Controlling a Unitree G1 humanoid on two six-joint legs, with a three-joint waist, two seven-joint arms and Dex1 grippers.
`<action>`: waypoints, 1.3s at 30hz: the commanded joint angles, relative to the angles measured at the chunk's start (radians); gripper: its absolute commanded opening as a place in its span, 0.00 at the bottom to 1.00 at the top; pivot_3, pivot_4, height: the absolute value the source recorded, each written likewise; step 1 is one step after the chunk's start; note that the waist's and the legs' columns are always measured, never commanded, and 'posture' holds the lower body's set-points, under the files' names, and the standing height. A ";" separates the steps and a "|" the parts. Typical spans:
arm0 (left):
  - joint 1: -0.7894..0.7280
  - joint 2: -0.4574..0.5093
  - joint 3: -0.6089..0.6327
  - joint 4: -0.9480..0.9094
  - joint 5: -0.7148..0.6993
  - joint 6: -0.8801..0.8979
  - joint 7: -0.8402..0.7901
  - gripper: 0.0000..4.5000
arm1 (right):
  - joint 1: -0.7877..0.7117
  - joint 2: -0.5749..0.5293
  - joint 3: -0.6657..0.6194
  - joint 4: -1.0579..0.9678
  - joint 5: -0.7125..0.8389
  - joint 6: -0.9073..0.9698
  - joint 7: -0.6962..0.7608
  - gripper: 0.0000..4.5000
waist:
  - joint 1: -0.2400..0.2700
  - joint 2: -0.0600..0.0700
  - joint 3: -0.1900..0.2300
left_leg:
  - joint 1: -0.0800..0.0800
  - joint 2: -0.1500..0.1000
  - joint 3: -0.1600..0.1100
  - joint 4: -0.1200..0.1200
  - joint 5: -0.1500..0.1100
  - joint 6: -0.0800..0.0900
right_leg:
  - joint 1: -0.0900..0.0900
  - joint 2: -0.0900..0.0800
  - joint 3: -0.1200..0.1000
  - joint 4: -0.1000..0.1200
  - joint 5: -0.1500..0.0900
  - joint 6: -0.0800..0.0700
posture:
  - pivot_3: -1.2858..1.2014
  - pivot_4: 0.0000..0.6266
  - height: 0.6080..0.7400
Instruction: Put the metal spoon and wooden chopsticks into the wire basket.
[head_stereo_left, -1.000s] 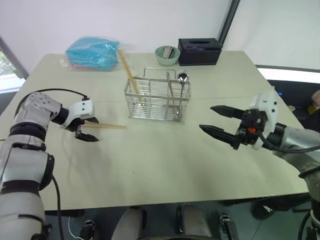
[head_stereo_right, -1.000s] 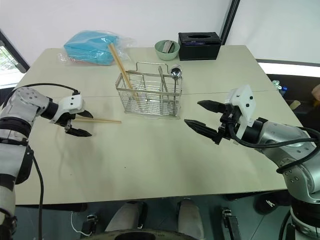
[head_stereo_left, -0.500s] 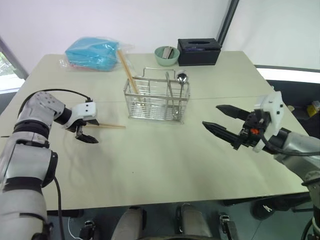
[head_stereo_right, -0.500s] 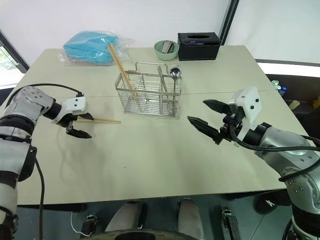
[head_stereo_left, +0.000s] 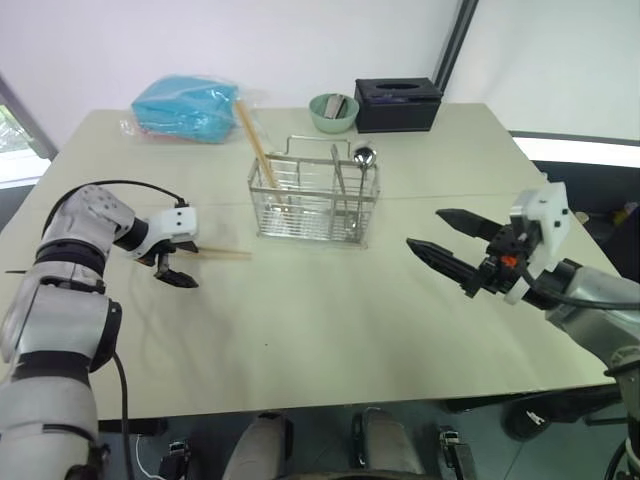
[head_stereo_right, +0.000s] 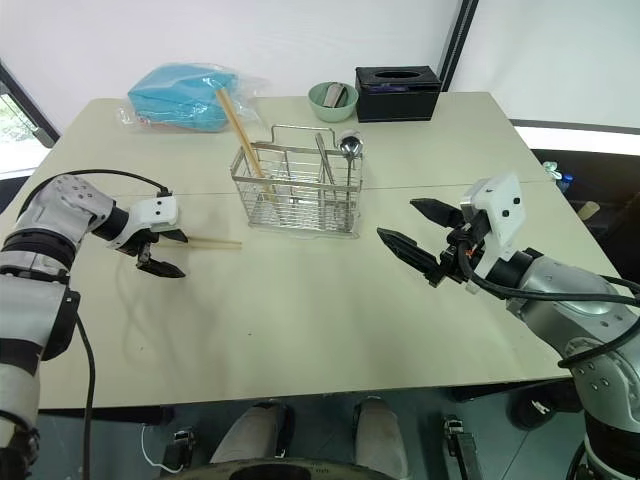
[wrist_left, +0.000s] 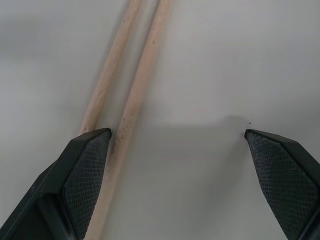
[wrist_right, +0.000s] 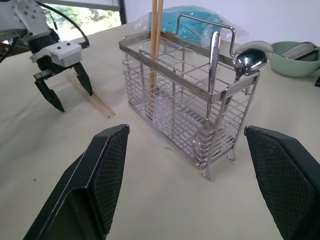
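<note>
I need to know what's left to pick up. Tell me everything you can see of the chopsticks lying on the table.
The chopsticks on the table are two thin, straight sticks of pale tan wood, lying flat and side by side, almost parallel. They rest on the beige table, apart from the wire basket, on its left. The left gripper, open, sits over one end; one finger is right against a stick.

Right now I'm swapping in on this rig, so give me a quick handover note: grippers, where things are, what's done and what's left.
Left gripper: open, over the two chopsticks lying flat on the table, not gripping them.
Right gripper: open, empty, hovering right of the basket.
Done: spoon stands in the basket's right end; another chopstick pair leans in its left end.
Left: grasp the table chopsticks and put them in the basket.
</note>
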 joint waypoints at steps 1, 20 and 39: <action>-0.011 -0.004 -0.001 0.012 0.005 0.010 -0.019 0.89 | -0.014 -0.012 -0.036 -0.027 0.019 -0.009 -0.011 0.85 | 0.000 0.000 0.000 | 0.000 0.000 0.000 0.000 0.000 0.000 | 0.000 0.000 0.000 0.000 0.000 0.000 | 0.52 0.24 0.35; -0.017 -0.014 0.022 -0.011 -0.030 0.008 -0.078 0.01 | 0.009 -0.042 -0.013 -0.035 0.006 -0.037 0.065 0.85 | -0.002 -0.001 0.000 | 0.000 0.000 0.000 0.001 0.000 0.001 | 0.000 0.000 0.000 0.000 0.000 0.000 | 0.52 0.24 0.35; 0.125 0.232 -0.010 -0.559 -0.533 0.305 -0.161 0.01 | -0.102 -0.029 0.082 0.078 -0.088 -0.086 0.154 0.85 | -0.009 0.001 0.001 | -0.002 0.000 -0.001 0.004 -0.001 0.002 | -0.001 0.000 0.000 0.000 0.000 0.000 | 0.52 0.24 0.35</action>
